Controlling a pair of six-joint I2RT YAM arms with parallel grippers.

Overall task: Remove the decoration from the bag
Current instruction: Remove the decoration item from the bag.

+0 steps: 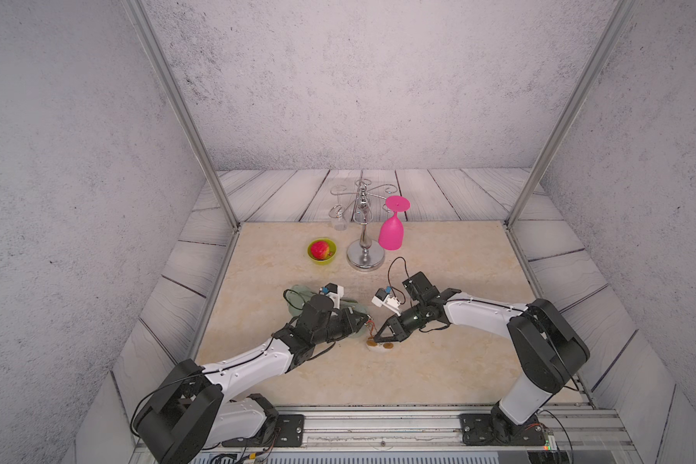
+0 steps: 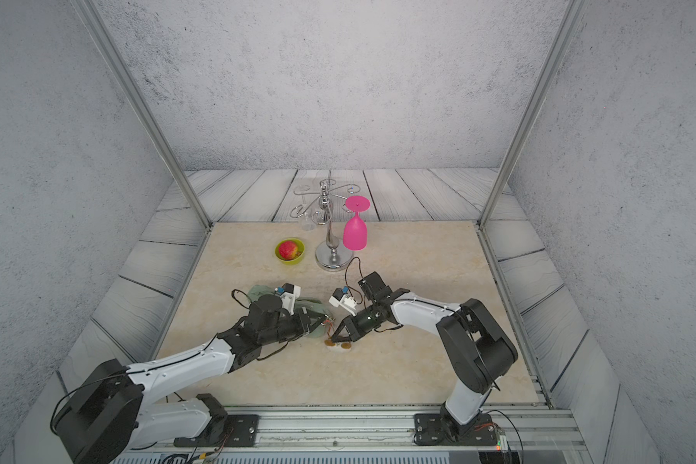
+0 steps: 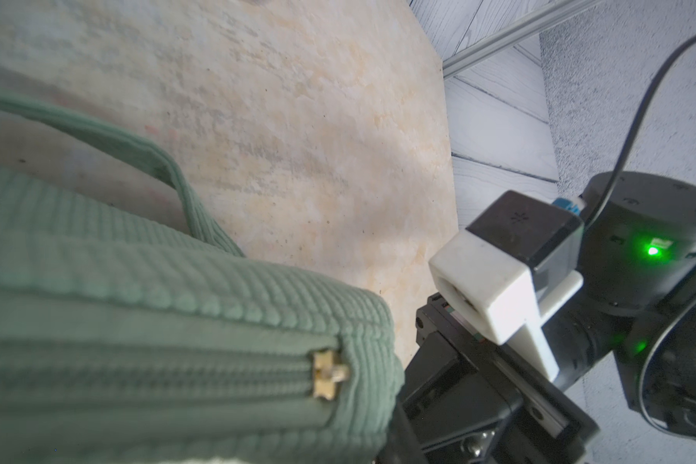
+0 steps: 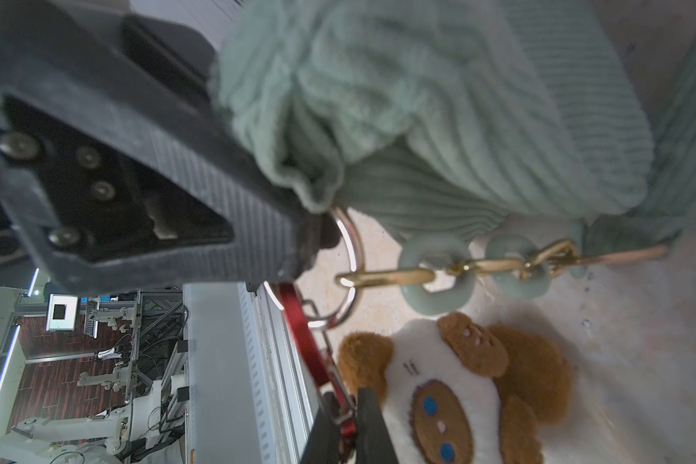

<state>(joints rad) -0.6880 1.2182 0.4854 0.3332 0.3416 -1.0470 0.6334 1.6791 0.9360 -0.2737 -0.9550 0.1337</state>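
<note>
On the pale marbled surface (image 1: 438,361), a sage-green ribbed bag (image 1: 296,294) is laid flat, and its zipper is seen running along the top in the left wrist view. Beyond the bag, well apart from it, a chrome stand (image 1: 364,241) is set, with a pink glass (image 1: 391,231) hung upside down from it. Also beyond the bag, a lime bowl (image 1: 323,260) is placed, and a red apple (image 1: 320,250) is held in it. The left hand (image 1: 363,319) is clenched on the bag's ringed end. Just beside that end, the white-and-brown plush decoration (image 4: 451,385) is laid on the surface. Its red clasp (image 4: 304,341) appears hooked at the bag's metal ring (image 4: 353,257). The right hand (image 4: 348,426) is clamped on that clasp.
</note>
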